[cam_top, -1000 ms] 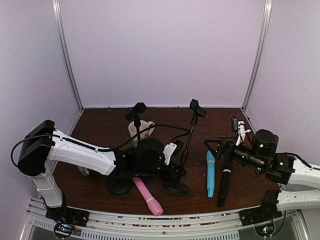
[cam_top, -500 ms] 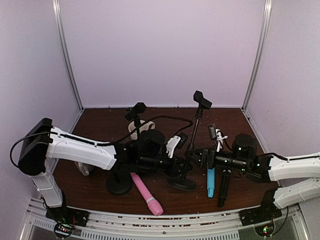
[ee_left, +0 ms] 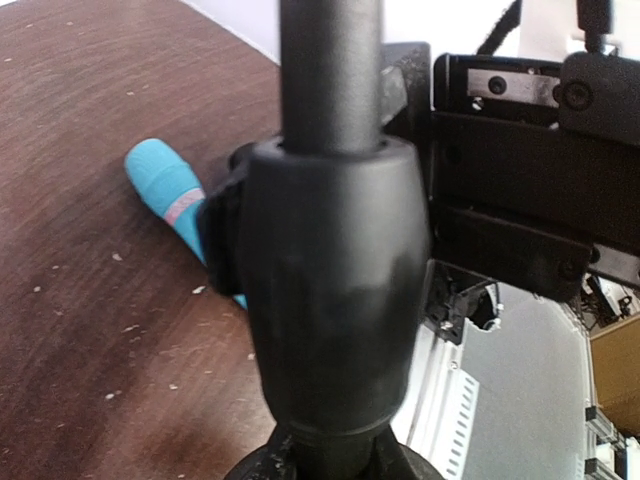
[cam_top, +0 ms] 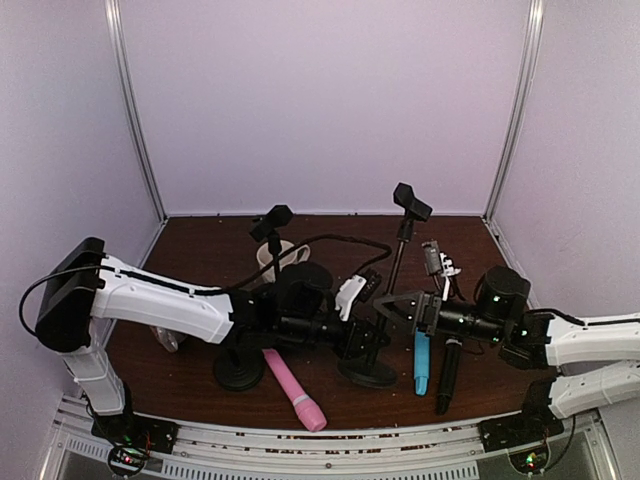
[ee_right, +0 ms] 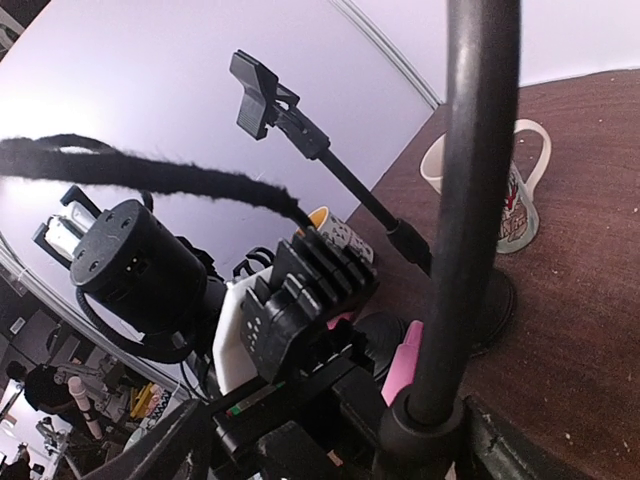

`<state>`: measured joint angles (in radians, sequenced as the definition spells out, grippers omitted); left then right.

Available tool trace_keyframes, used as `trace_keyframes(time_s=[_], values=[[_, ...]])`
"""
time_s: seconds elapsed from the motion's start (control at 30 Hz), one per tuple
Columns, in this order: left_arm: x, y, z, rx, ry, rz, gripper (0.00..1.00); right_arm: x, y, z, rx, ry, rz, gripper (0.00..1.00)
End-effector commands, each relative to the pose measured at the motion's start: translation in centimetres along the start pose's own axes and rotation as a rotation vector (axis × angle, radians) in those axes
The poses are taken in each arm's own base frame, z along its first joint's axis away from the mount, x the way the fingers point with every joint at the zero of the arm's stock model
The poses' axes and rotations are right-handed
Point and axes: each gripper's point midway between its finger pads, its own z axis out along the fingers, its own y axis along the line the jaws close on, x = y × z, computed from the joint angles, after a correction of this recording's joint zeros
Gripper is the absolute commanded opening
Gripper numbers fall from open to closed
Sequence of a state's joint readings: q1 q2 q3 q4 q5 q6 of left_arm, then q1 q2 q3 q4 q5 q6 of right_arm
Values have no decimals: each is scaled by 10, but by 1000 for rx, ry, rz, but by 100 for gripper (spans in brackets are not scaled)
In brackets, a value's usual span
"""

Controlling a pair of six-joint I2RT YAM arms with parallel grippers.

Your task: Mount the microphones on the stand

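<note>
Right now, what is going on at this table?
The left hand grips the right black microphone stand low on its pole. The right hand, open, straddles the same pole higher up. The pink stick microphone, the light blue microphone and the black microphone lie on the brown wooden table, none clipped in yet.

**No legible text**

Nothing can be read in any view. The mug (ee_right: 505, 190) carries a red and dark print on its side, too blurred in the right wrist view to make out as words. A small cup (ee_right: 335, 232) near it bears dark marks, also unreadable.
</note>
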<state>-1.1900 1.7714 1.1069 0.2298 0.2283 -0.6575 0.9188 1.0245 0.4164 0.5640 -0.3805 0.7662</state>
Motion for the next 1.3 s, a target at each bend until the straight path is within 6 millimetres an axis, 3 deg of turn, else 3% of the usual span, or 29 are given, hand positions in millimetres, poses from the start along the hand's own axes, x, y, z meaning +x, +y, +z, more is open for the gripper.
trace_keyframes(time_s=[0.0,0.17,0.3,0.5,0.87,1.07,1.27], values=[[-31,-3,-6,15,-116,-21,0,5,22,-22,-29,15,63,84],[-30,0,-8,2,-120,-20,0,-4,28,-56,8,-29,62,83],[-30,-11,-11,56,-113,33,0,-7,-3,-66,183,-49,-37,85],[-28,-32,-18,147,-78,99,0,-3,-16,-38,174,-11,-72,91],[-25,-40,-21,182,-60,73,0,-3,3,7,3,12,-86,91],[-26,-29,-19,119,-68,50,0,9,20,2,-80,37,-53,87],[-24,-12,-19,34,-69,33,0,31,27,-17,-71,82,13,86]])
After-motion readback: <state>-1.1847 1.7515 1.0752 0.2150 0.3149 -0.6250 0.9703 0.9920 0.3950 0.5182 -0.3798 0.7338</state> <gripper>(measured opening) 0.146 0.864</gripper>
